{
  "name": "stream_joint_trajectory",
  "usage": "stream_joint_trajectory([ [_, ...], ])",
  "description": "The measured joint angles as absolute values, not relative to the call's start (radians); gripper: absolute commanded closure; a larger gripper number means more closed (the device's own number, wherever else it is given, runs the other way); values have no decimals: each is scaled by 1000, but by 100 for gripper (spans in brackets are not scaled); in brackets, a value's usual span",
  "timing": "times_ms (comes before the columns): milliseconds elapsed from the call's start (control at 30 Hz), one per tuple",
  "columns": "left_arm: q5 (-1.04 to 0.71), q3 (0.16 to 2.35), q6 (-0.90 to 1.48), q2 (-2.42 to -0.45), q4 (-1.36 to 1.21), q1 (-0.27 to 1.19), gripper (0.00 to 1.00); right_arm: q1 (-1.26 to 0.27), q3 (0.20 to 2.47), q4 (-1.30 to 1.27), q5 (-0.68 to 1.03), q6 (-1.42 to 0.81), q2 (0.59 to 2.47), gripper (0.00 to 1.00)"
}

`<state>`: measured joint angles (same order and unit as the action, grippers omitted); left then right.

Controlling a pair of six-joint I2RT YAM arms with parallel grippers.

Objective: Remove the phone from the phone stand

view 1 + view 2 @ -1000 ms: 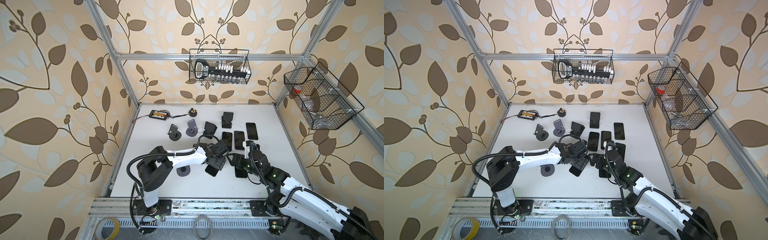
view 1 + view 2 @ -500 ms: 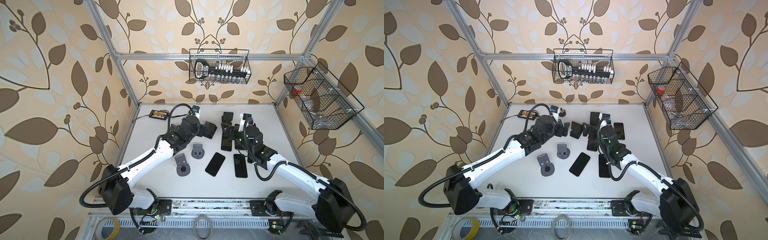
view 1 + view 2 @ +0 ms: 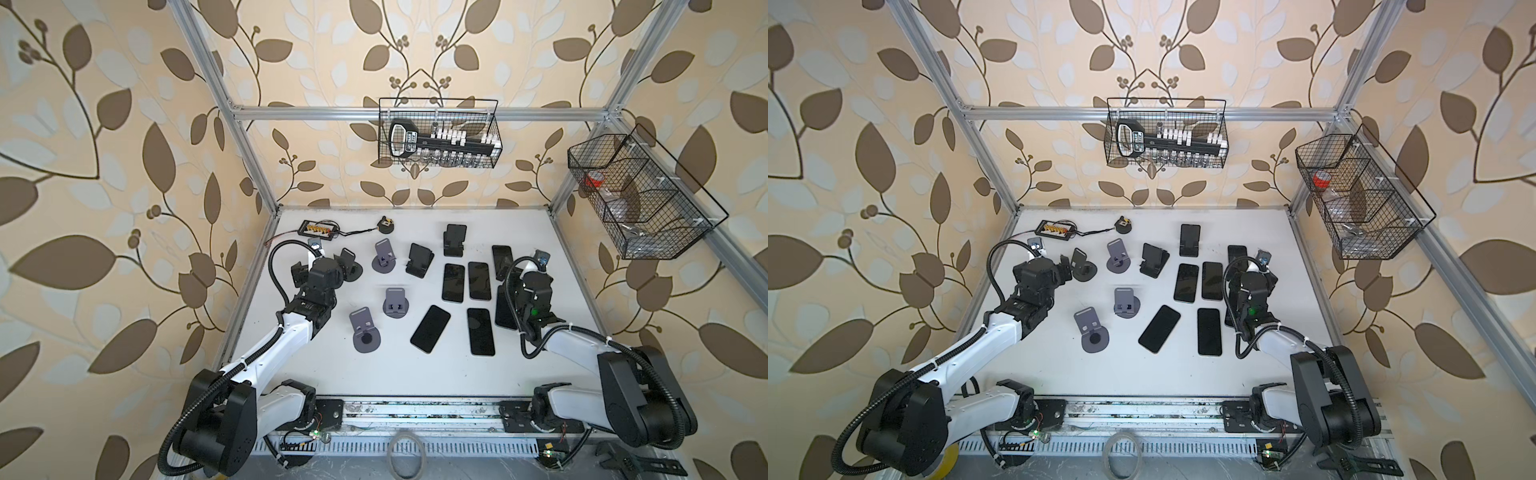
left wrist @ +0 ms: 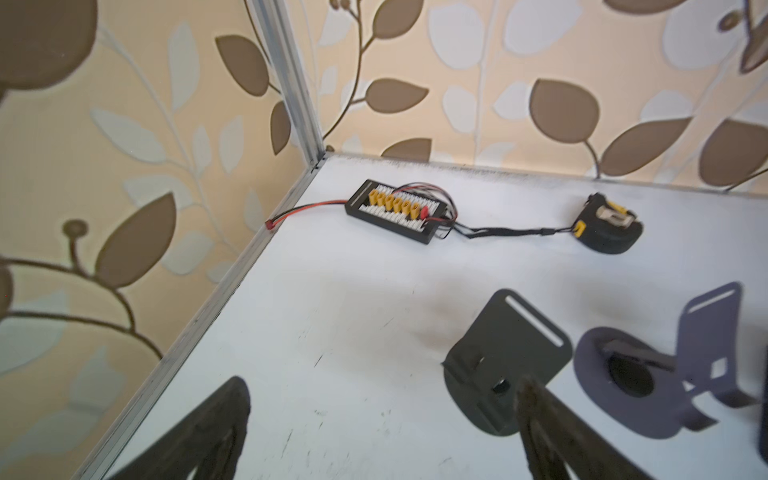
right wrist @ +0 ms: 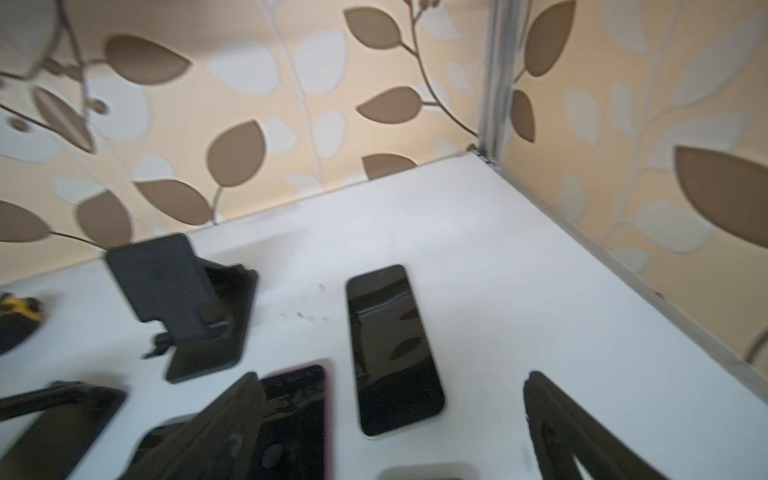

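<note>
The left arm [image 3: 270,345] stretches from the front rail up the left side of the desk [image 3: 374,374], wrist bent down. The left end effector [image 4: 380,382] is released, fingers spread wide. In its wrist view one finger [image 4: 540,415] crosses in front of a dark stand [image 4: 507,353]; whether they touch I cannot tell. The right arm [image 3: 577,336] is folded at the elbow, and the right end effector [image 5: 390,376] is released too, grasping nothing. A phone [image 5: 390,353] shows flat between its fingers.

That phone lies just right of the black stand [image 3: 454,239] at the back. The other phones [image 3: 430,328] lie flat nearer the robot than that stand, one partly hidden under the right wrist. Left of the black stand are a second black stand [image 3: 419,261], four grey stands [image 3: 395,303], a tape measure [image 3: 385,226] and a connector board [image 3: 318,227].
</note>
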<state>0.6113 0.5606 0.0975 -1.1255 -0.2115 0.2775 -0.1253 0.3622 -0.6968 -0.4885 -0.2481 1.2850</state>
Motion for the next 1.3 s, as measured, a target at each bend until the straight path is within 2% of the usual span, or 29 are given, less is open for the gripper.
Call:
stream_joint_trajectory([
  [200,656,481,92,-1196,-258,224,1,-106,353,-749,-516,-181,1284,2],
  [333,617,456,94,-1279,-326,180,1,-106,320,-833,-505,-150,1328,2],
  [467,466,409,68,-1333,-428,123,1,-94,278,-931,-433,-102,1420,2],
  [700,234,305,19,-1446,-747,77,1,63,184,-1113,-193,-111,1476,2],
  [833,256,311,34,-1504,-735,77,1,60,187,-1142,-139,-111,1476,0],
  [1300,300,349,56,-1506,-737,77,1,32,200,-1147,-122,-101,1481,1],
])
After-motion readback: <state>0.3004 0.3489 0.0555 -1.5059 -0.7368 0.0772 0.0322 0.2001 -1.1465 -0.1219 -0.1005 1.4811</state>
